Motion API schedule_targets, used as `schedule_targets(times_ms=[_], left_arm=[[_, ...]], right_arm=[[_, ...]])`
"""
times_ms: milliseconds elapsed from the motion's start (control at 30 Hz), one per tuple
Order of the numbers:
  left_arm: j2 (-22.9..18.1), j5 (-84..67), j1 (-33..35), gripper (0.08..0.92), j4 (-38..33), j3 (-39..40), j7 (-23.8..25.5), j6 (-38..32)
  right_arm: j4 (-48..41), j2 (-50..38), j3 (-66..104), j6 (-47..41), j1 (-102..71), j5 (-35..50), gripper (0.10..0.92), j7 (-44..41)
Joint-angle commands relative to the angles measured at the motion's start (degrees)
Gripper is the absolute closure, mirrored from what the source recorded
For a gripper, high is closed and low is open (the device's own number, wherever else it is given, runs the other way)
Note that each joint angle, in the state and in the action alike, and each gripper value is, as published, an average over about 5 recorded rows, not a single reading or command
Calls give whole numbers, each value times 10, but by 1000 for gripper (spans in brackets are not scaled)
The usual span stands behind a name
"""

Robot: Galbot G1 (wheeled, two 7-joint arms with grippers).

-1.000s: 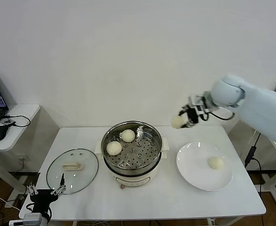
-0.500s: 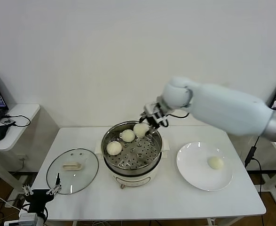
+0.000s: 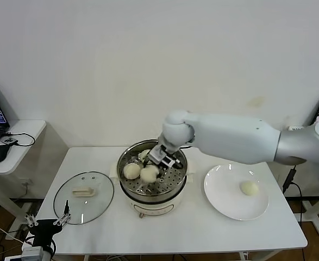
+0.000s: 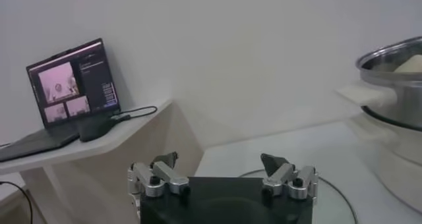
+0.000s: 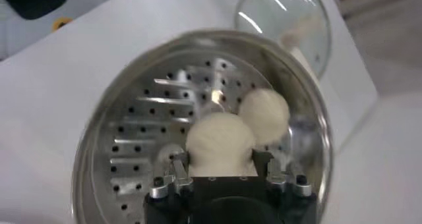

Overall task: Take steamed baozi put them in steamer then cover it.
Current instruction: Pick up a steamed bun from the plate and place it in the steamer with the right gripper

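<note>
head view: the right gripper reaches down into the steamer, jaws on either side of a steamed baozi still held over the perforated tray, just beside another bun on the robot's left.
head view, remaining bun: one baozi lies on the white plate, on the right arm's side, well apart from the pot.
head view, cover: the cover lies flat on the tabletop on the steamer's left, near the left gripper parked at the tabletop's front edge.
left wrist view: the left gripper hangs idle, jaws spread wide with nothing between them; steamer wall lies off to one side.
right wrist view: the bun lies directly between the right gripper's fingers, the second bun touching it; jaws are still closed on it.
key relation: the plate bun is nearer the right arm; the cover is nearer the left. round buns have no long axis, so a straight top-down approach should do.
</note>
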Motion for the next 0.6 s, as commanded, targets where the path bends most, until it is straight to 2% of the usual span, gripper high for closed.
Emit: schedule_targets(times_ms=[33, 400, 500, 600], left_arm=[[0, -1, 0, 177, 1, -1, 0, -1], [1, -2, -1, 177, 3, 0, -1, -3], [1, -2, -2, 177, 3, 0, -1, -3], [1, -2, -1, 177, 3, 1, -1, -3]], right_arm=[[8, 18, -17, 49, -1, -58, 417, -4], [9, 9, -18, 54, -4, -65, 413, 0], [13, 5, -17, 53, -3, -65, 381, 2], [17, -4, -14, 52, 7, -63, 307, -1]])
